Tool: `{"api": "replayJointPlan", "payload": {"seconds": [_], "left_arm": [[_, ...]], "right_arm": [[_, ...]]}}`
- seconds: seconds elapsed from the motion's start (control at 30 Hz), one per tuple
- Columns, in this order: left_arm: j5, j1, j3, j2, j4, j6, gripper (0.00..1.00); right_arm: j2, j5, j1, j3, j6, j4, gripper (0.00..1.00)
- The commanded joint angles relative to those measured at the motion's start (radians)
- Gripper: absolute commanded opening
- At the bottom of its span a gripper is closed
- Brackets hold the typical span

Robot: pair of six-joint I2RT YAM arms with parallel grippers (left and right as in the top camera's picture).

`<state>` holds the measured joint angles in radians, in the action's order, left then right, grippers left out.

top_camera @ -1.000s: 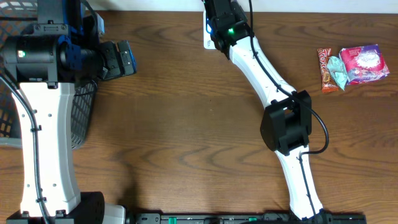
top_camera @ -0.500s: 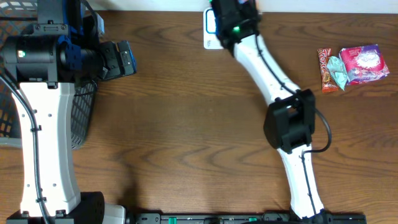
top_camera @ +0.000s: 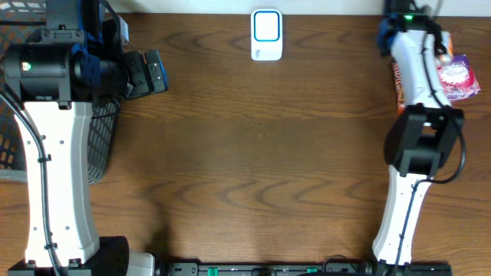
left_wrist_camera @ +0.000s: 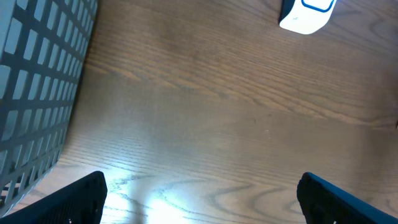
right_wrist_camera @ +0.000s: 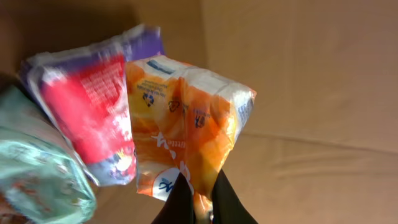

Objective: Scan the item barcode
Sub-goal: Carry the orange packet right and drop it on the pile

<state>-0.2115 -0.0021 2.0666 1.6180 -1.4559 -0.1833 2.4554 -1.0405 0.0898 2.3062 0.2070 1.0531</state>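
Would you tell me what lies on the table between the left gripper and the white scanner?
Nothing: the overhead and left wrist views both show only bare wooden table between the left gripper and the white scanner.

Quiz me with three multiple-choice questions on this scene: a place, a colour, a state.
1. Where on the wooden table is the white, blue-rimmed plastic scanner? A) near edge B) far edge, centre C) right corner
2. What colour is the crinkly plastic packet in the right arm's jaws? A) orange and white B) black C) silver
3. How do the left arm's jaws stand? A) shut on the scanner B) shut on a packet C) wide open, empty
Answers: 1 B, it shows top centre overhead; 2 A, the right wrist view shows it pinched; 3 C, only bare wood lies between them.
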Motion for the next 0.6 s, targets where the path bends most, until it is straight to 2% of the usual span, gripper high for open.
{"api": "replayJointPlan", "payload": {"seconds": [0.0,0.1,0.17,0.27,0.33,0.43,0.57], "left_arm": [[-0.009,-0.002,-0.002,0.009,-0.002,-0.005,0.98],[-0.009,-0.002,-0.002,0.009,-0.002,-0.005,0.98],[-0.009,-0.002,-0.002,0.009,-0.002,-0.005,0.98],[-0.009,-0.002,-0.002,0.009,-0.002,-0.005,0.98],[-0.009,-0.002,-0.002,0.009,-0.002,-0.005,0.98],[-0.009,-0.002,-0.002,0.009,-0.002,-0.005,0.98],[-0.009,-0.002,-0.002,0.009,-0.002,-0.005,0.98]], "right_arm": [[0.017,0.172,0.031,-0.003,-0.108,0.038,0.06],[0.017,0.319,0.08,-0.003,-0.18,0.059,0.08],[0.017,0.385,0.108,-0.003,-0.208,0.07,0.14],[0.017,0.423,0.134,-0.003,-0.214,0.084,0.45],[0.017,0.422,0.139,-0.003,-0.214,0.093,0.74],[0.007,0.422,0.137,-0.003,-0.214,0.118,0.99],[-0.043,0.422,0.125,-0.003,-0.275,0.149,0.99]]}}
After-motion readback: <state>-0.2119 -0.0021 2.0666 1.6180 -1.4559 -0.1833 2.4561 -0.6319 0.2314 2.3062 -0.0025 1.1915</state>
